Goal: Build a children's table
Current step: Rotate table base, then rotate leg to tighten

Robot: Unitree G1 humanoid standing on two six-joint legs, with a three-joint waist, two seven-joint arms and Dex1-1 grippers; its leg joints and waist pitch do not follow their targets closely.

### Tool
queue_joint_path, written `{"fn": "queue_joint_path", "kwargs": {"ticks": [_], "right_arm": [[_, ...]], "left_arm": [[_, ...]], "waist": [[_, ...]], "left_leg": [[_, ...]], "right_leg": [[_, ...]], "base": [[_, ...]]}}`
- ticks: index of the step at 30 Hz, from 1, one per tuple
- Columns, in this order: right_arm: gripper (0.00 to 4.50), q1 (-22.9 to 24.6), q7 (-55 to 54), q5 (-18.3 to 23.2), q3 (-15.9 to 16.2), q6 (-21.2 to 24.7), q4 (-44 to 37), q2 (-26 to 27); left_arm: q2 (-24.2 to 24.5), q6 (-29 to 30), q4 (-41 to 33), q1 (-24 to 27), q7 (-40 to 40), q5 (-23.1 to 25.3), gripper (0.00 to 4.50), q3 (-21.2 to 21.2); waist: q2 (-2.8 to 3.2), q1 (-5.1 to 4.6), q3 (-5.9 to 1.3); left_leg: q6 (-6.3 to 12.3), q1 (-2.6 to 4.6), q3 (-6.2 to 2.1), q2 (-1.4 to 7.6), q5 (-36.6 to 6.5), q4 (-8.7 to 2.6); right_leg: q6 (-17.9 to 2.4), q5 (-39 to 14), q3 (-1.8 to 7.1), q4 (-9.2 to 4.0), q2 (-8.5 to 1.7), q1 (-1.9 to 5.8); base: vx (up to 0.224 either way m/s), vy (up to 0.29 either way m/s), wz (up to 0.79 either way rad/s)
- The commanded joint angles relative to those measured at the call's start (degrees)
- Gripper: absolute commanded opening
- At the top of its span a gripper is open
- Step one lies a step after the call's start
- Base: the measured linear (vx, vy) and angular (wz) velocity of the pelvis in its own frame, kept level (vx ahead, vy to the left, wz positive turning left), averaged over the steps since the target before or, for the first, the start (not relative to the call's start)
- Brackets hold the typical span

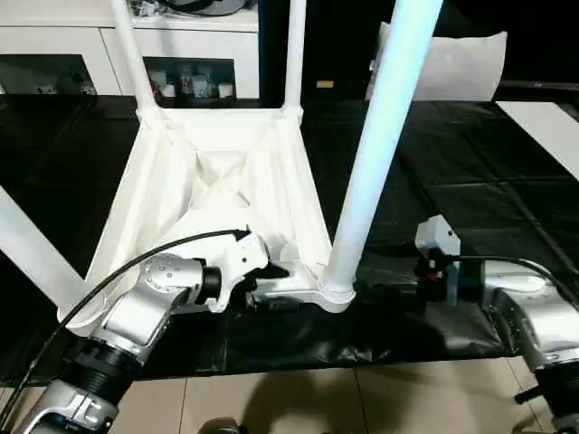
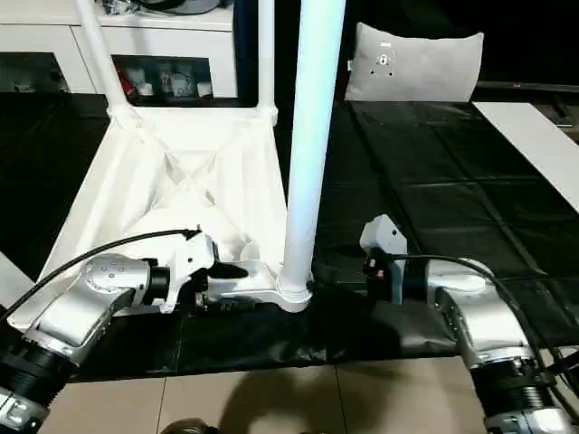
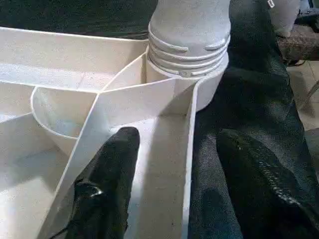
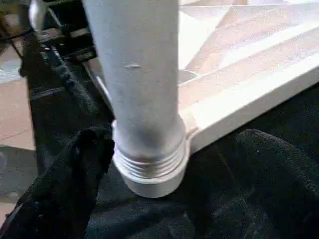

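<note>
On the black work table (image 1: 470, 190), the left pincer (image 3: 169, 164) straddles the tabletop's rim (image 3: 189, 149), open.

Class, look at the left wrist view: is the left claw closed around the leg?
No: the left claw stands open astride the top's rim, short of the leg.

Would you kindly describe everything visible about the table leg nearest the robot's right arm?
The near-right leg is a long, white, smooth plastic-looking tube, standing about upright and leaning slightly. Its ridged, threaded base sits in the round corner socket of the upturned white top, some threads still exposed. The right claw is open around its base; the left claw straddles the top's rim nearby.
</note>
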Motion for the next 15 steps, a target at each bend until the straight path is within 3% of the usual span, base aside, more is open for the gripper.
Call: {"fn": "queue_joint_path", "kwargs": {"ticks": [1,8,9,15], "right_arm": [[4.5,-0.1,1.3,1.1,0.6,0.8,-1.2,-1.1],[4.5,-0.9,1.8,1.1,0.9,1.6,-1.3,-0.8],[4.21,-0.9,1.8,1.1,1.0,1.7,-1.3,-0.8],[3.7,-1.8,2.0,1.1,2.0,2.1,-0.8,0.3]], "left_arm": [[0.7,0.2,1.3,-0.8,-0.7,1.3,2.49,-1.5],[1.2,0.6,2.1,-1.8,-1.8,2.9,1.98,-2.7],[1.2,0.7,2.1,-1.9,-1.9,3.1,1.93,-2.8],[1.5,0.3,3.0,-2.4,-2.6,4.3,1.48,-3.9]], "waist": [[-0.1,0.36,-4.12],[0.07,0.39,-4.14],[0.0,0.38,-4.12],[0.13,0.43,-4.22]], "left_leg": [[4.23,0.44,-2.85,4.98,-6.4,-3.77],[3.91,0.57,-2.89,4.96,-6.7,-3.8],[3.93,0.52,-2.85,4.89,-6.6,-3.79],[4.08,0.45,-2.86,4.83,-6.3,-3.74]], "right_leg": [[-0.7,-21.1,4.93,-5.03,-7.49,3.11],[-0.2,-22.2,4.78,-5.27,-7.48,2.99],[-0.2,-22.1,4.76,-5.28,-7.49,3.02],[0.1,-22.2,4.69,-5.23,-7.47,3.03]], "base": [[0.0,0.0,0.0],[0.0,0.0,0.0],[0.0,0.0,0.0],[0.0,0.0,0.0]]}}
